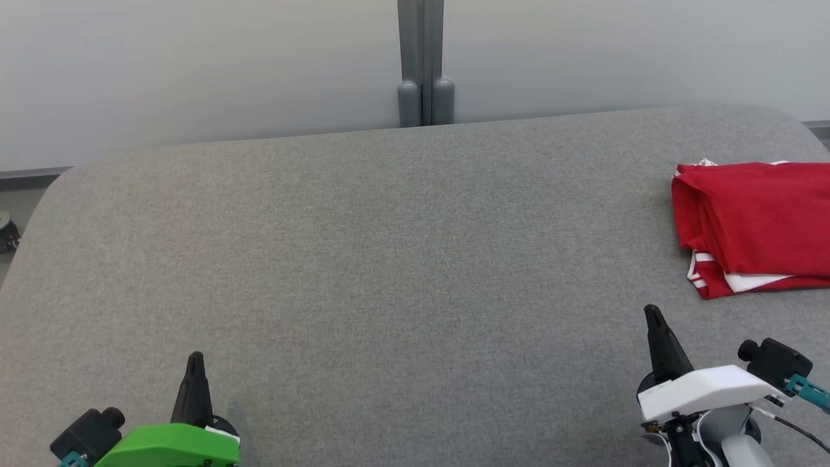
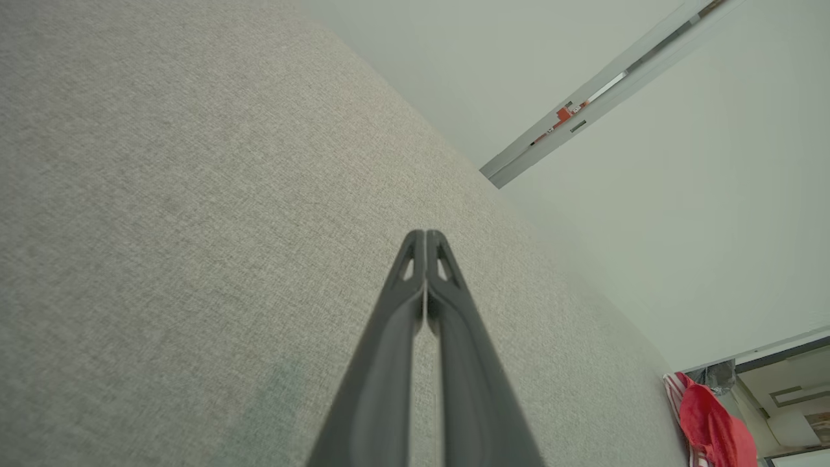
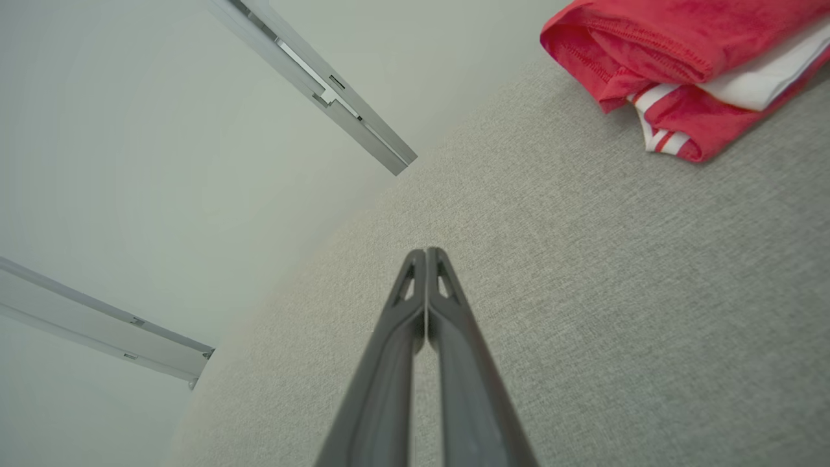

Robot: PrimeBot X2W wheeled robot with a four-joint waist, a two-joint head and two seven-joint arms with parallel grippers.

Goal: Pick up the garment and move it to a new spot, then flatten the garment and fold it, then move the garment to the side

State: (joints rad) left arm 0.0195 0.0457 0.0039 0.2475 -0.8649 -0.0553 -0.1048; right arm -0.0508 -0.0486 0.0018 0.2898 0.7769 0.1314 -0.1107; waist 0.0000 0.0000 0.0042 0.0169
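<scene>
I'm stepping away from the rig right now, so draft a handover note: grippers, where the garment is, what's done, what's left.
Left gripper: shut, empty, over the grey table's near left.
Right gripper: shut, empty, near right, short of the red garment.
The red garment, white-striped, lies folded at the table's right side, nothing touching it.
Done, it seems: folding and moving aside.
Left: probably nothing; maybe tidy the fold.

The scene holds one red garment, one grey table and two grey posts. Grippers number two: one left gripper, one right gripper.
</scene>
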